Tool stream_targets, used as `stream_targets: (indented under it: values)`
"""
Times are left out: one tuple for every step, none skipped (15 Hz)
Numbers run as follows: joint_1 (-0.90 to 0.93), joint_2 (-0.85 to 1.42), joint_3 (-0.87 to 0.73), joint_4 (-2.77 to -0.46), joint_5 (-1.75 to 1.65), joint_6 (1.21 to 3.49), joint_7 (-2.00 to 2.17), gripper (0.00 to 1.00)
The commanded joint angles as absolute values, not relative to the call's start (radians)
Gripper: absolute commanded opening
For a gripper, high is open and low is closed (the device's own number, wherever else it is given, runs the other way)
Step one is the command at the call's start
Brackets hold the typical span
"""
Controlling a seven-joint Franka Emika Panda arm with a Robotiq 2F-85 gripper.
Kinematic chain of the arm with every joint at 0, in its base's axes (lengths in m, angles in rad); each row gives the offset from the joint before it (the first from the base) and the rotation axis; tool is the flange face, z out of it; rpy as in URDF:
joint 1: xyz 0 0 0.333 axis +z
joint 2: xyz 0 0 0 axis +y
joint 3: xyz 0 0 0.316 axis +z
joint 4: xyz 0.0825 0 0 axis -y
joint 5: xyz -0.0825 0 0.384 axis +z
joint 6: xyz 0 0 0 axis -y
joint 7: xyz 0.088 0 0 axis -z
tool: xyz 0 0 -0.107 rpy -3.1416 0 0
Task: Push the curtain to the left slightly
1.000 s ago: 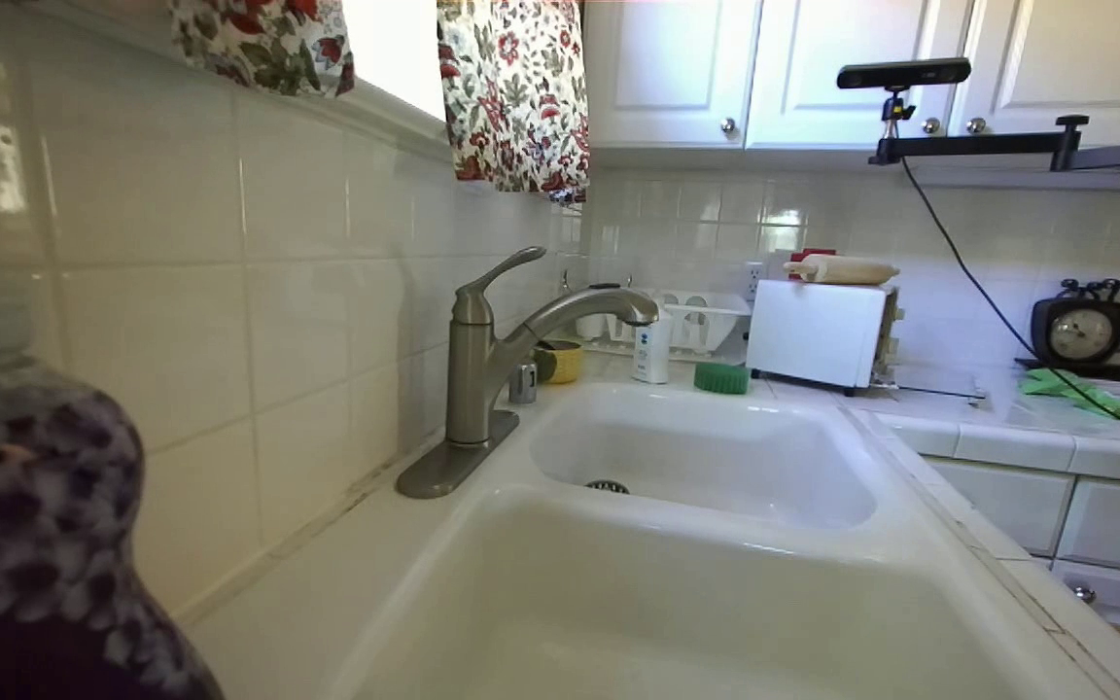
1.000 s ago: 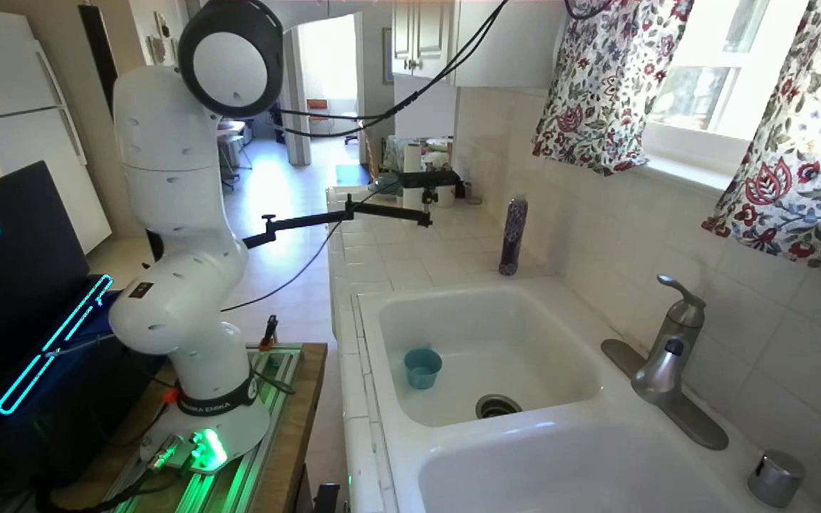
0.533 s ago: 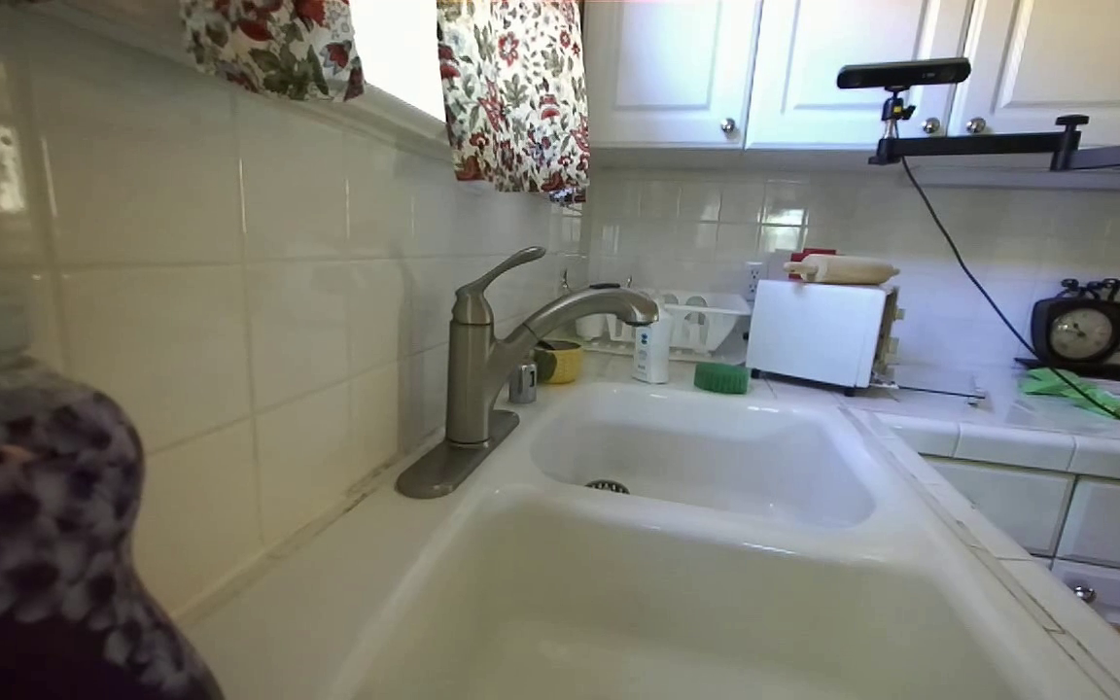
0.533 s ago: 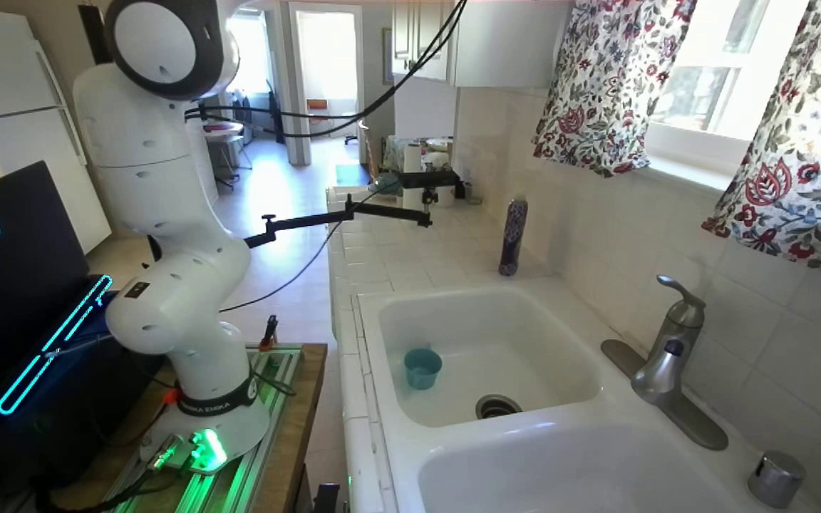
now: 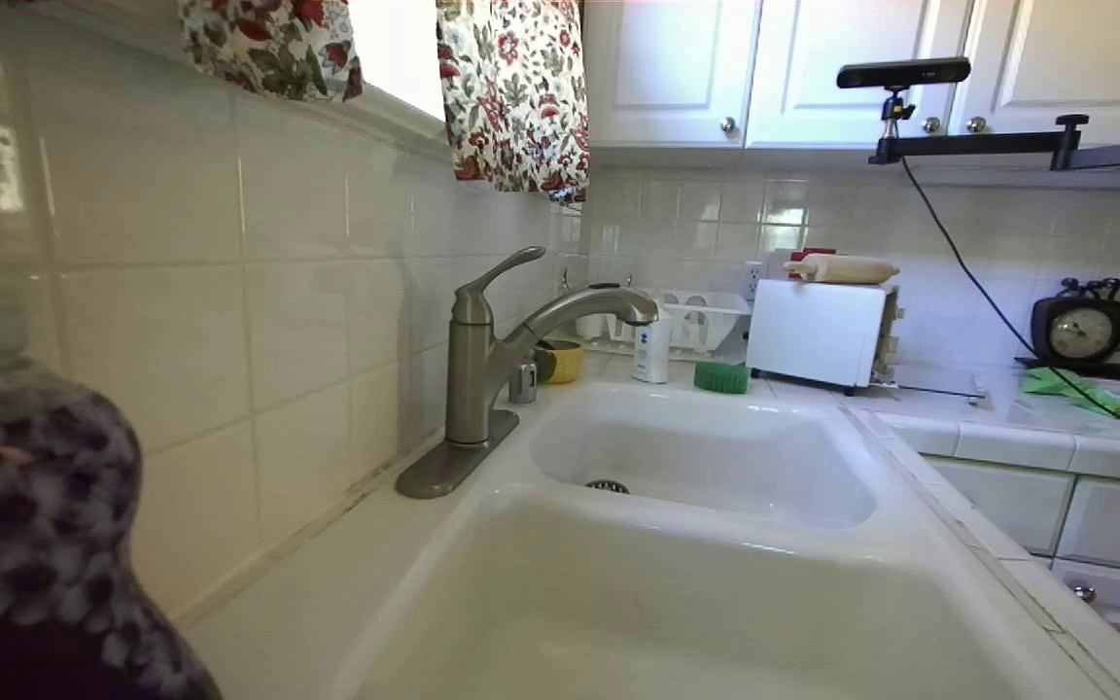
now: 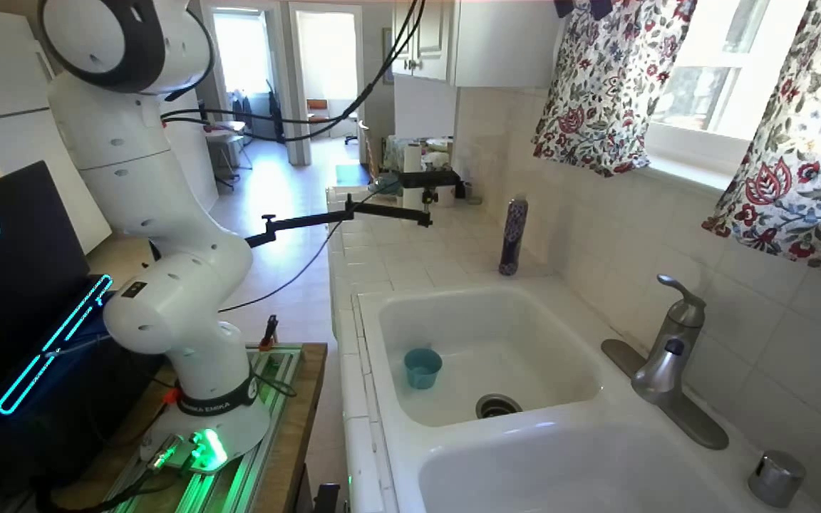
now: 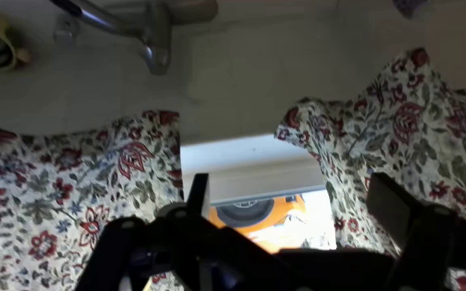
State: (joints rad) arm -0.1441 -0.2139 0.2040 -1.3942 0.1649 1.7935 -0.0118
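A floral curtain hangs in two panels at the window. One panel [image 6: 613,92] is on the purple bottle's side, and the other panel [image 6: 809,164] hangs beyond the window gap. Both also show in an exterior view, the bottle-side panel [image 5: 273,49] at the top left and the farther panel [image 5: 516,97] right of it. In the wrist view, which looks upside down, my gripper [image 7: 290,178] is open and empty. One finger is by the gap near the left panel [image 7: 55,194]; the other overlaps the right panel [image 7: 395,133]. Contact cannot be told. Dark fingertips [image 6: 581,7] show at an exterior view's top edge.
Below the window are a faucet [image 6: 674,356], a double sink [image 6: 510,335] with a teal cup [image 6: 422,368], and a purple patterned bottle [image 6: 514,235]. A camera arm [image 6: 353,210] reaches over the counter. Cabinets [image 5: 667,68] hang near the farther panel.
The upper arm has swung left in an exterior view, with its cables. Dark fingertips have appeared at the top edge. The bottle-side panel's lower edge has shifted slightly toward the window gap.
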Motion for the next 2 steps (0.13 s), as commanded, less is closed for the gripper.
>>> stream_targets:
  values:
    - [-0.147,-0.225,0.189,-1.394,0.165,1.737,-0.012,1.0]
    - [-0.15,-0.233,0.179,-1.394,0.165,1.7,-0.012,1.0]
